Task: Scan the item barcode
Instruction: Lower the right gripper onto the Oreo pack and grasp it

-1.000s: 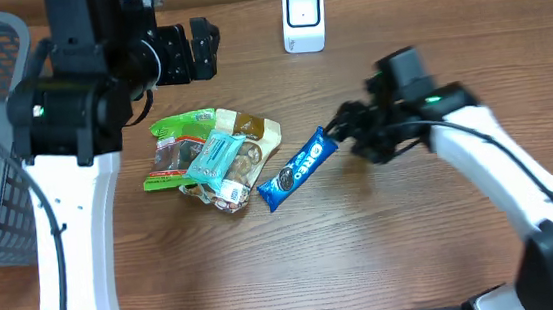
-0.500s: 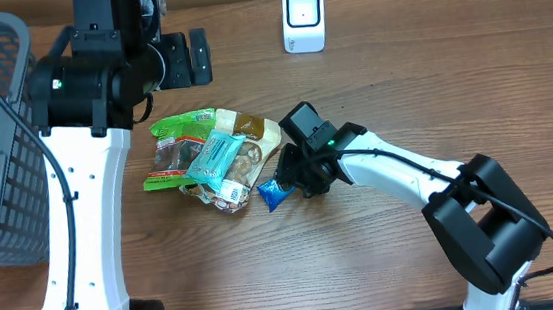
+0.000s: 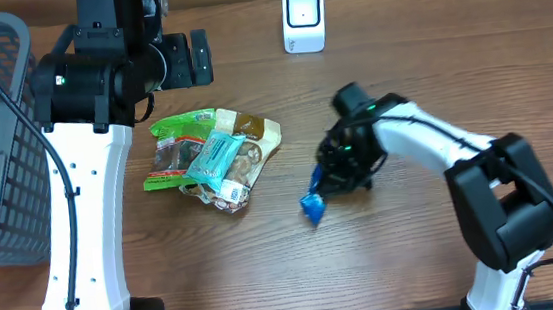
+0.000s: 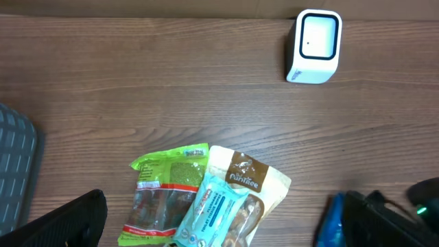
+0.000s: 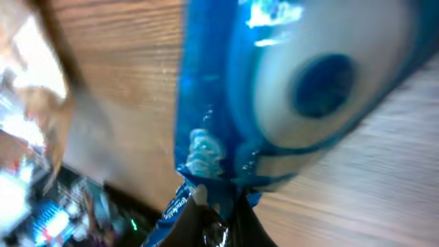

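- Right gripper is pinched onto one end of the blue cookie pack.
- Left gripper is spread wide at 11 o'clock.
- White scanner stands at 12 o'clock.

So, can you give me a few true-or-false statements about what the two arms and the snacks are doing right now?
1. The right gripper is shut on the blue Oreo packet. True.
2. The blue Oreo packet lies on the snack pile. False: it is held clear of the pile, off to one side.
3. The white scanner stands near the table's far edge, with nothing in front of it. True.
4. The left gripper holds the green packet. False: it is open and empty, and the green packet lies in the pile.
5. A teal bar lies on top of the pile. True.
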Robot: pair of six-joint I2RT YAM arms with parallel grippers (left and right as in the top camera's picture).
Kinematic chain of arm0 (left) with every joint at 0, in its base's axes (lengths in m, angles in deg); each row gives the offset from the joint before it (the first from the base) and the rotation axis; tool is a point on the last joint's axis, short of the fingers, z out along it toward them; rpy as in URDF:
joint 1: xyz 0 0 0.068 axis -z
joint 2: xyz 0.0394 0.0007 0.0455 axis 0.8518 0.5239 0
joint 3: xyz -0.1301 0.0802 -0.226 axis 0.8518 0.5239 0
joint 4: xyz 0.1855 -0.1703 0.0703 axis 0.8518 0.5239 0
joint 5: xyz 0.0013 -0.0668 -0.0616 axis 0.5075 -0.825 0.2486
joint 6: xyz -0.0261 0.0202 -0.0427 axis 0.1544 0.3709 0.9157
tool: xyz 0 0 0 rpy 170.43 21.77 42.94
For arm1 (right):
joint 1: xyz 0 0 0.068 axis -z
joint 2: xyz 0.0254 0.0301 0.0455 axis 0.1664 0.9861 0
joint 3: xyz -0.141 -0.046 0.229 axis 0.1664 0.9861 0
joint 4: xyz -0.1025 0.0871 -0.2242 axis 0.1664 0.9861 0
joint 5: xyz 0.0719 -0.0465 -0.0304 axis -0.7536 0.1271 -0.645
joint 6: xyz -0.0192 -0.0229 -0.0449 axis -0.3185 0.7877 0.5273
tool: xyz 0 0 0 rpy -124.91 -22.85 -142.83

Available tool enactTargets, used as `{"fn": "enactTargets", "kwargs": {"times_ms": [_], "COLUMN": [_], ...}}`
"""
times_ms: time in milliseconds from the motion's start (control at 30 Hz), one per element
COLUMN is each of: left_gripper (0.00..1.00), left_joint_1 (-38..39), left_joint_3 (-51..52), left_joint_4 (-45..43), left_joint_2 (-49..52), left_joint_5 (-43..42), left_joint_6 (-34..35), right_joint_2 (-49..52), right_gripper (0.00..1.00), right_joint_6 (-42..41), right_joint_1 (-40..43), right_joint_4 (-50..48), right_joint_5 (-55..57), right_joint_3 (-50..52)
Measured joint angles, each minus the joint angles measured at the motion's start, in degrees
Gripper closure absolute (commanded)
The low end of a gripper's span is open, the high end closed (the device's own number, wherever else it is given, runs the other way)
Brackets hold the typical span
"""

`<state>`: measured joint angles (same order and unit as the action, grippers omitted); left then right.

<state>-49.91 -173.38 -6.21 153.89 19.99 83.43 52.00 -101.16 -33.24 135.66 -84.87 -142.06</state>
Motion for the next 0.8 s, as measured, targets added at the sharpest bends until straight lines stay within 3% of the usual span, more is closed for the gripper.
{"fn": "enactTargets", "kwargs": {"times_ms": [100,200,300,400,533,800], "left_gripper": [0.0,0.0,0.0,0.0,0.0,0.0], "left_joint_1": [0.0,0.0,0.0,0.0,0.0,0.0], "left_joint_3": [0.0,0.0,0.0,0.0,0.0,0.0], "left_joint_4": [0.02,0.07,0.07,0.02,0.0,0.02], "left_joint_2": [0.0,0.0,0.0,0.0,0.0,0.0], "left_joint_5": [0.02,0.15,0.17,0.17,0.17,0.17], "left_joint_6": [0.0,0.0,0.0,0.0,0.0,0.0], "right_joint_2": [0.04,0.09,0.11,0.09,0.09,0.11], "right_gripper": [0.96,0.96,0.96,0.96,0.96,0.96], "right_joint_6": [28.76,49.13,67.41,80.02,85.94,87.84], "right_joint_1": [6.71,9.35,9.79,9.79,9.79,9.79], "right_joint_4": [13.97,24.57,34.75,38.42,38.12,39.8], "right_joint_5": [-11.72,-18.6,-23.12,-25.42,-28.72,-38.86], "right_joint_3": [0.09,0.09,0.07,0.09,-0.02,-9.77]}}
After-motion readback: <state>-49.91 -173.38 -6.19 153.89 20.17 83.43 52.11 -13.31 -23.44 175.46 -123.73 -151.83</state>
